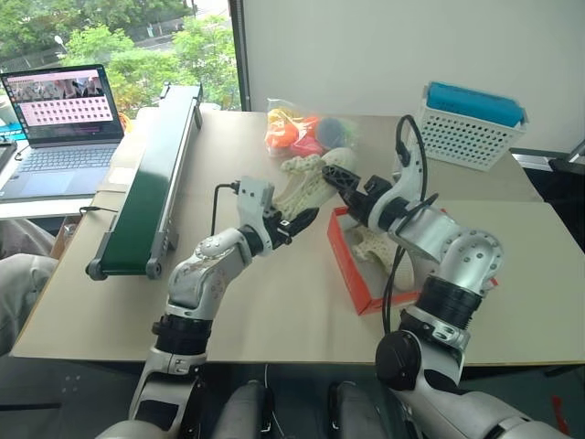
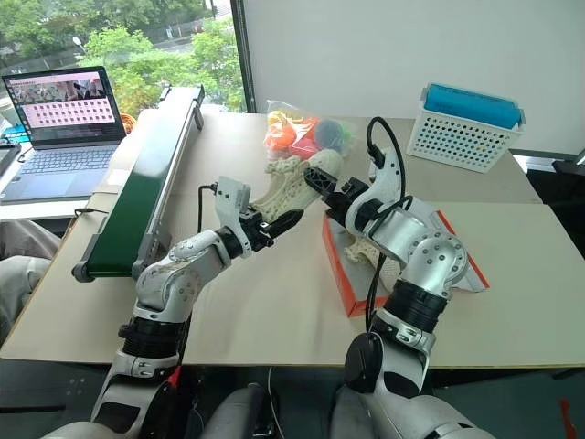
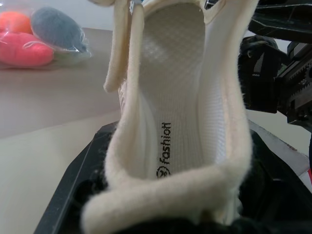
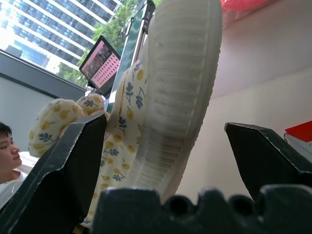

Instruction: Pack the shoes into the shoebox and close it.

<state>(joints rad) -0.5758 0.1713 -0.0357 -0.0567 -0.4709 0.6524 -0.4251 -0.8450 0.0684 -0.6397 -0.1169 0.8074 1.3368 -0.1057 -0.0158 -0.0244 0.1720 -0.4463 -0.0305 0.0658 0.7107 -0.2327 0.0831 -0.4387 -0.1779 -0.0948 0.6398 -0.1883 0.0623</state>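
Here, left tool (image 1: 306, 219) gripping shoe (image 1: 306, 183), shoebox (image 1: 352, 265) beside

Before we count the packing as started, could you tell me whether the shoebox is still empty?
Not empty: one cream shoe already lies inside the open shoebox. The left gripper holds the other shoe above the table.

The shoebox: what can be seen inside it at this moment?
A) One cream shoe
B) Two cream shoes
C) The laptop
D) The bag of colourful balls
A: one cream patterned shoe lies in the open orange-red shoebox, while the other shoe is held above the table by the left gripper, with the right gripper open beside its far end.
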